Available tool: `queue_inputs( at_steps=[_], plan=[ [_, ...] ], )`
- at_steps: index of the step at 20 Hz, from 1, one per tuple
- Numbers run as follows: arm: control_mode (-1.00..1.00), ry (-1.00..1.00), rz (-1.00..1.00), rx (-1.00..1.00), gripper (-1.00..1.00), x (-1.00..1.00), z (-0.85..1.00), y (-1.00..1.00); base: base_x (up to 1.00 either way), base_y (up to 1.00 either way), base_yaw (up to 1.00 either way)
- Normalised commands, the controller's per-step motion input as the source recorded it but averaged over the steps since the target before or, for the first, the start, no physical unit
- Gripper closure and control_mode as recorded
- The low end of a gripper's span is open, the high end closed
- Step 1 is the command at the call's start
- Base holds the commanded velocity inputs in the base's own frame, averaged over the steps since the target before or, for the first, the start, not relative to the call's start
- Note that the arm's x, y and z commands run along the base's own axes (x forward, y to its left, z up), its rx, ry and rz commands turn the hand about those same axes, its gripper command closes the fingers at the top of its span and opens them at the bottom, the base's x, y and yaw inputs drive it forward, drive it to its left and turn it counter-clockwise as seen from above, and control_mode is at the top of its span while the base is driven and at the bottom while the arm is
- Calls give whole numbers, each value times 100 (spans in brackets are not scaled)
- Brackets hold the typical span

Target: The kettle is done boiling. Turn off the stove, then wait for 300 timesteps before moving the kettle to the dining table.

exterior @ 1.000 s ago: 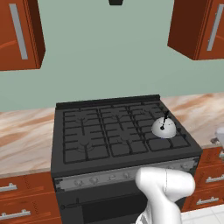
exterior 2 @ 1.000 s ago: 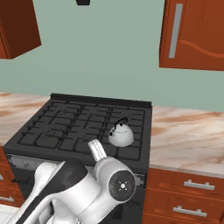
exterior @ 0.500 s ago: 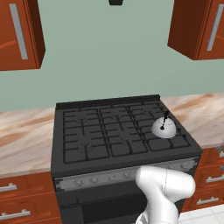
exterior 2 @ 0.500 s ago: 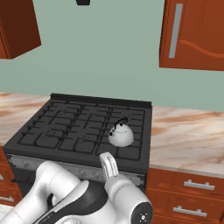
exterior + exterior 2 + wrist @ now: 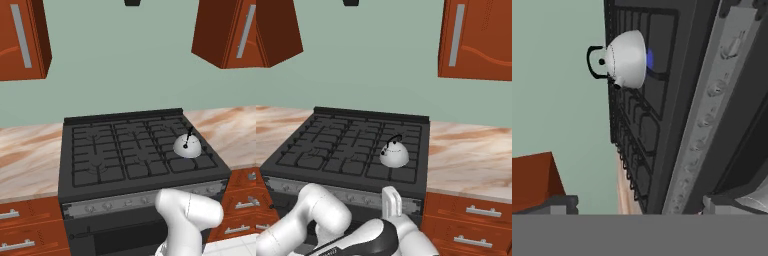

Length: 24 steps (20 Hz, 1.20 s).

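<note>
**Q:** On the stove (image 5: 125, 150), where did the kettle (image 5: 187, 146) sit?

**A:** It sat on the front right burner, upright, its thin black handle on top. From the hand view, rolled on its side, a blue glow showed just beneath the kettle (image 5: 628, 59), so the burner looked lit.

**Q:** Where was the arm?

**A:** It was folded low in front of the oven door, close to the knob strip (image 5: 714, 100). The hand camera looked along that strip from close by.

**Q:** Was the gripper spread or pressed together?

**A:** It was spread; the finger tips stood apart in the hand view.

**Q:** Which step was in hand?

**A:** Turning off the stove, by my reading. The next move probably called for reaching the knob for the kettle's burner, gripping it and twisting it off.
</note>
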Motion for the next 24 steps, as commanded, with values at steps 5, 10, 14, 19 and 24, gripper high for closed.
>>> queue_inputs(
  at_steps=[5,10,14,19,24],
  plan=[
    [-100,0,0,7,-100,31,-20,-11,0,0,0],
    [-100,0,0,3,-100,20,-22,-5,0,0,0],
    [-100,0,0,3,-100,9,-24,0,0,0,0],
    [-100,0,0,5,-100,19,-29,0,0,0,0],
    [-100,0,0,6,-100,25,-31,0,0,0,0]
  ],
)
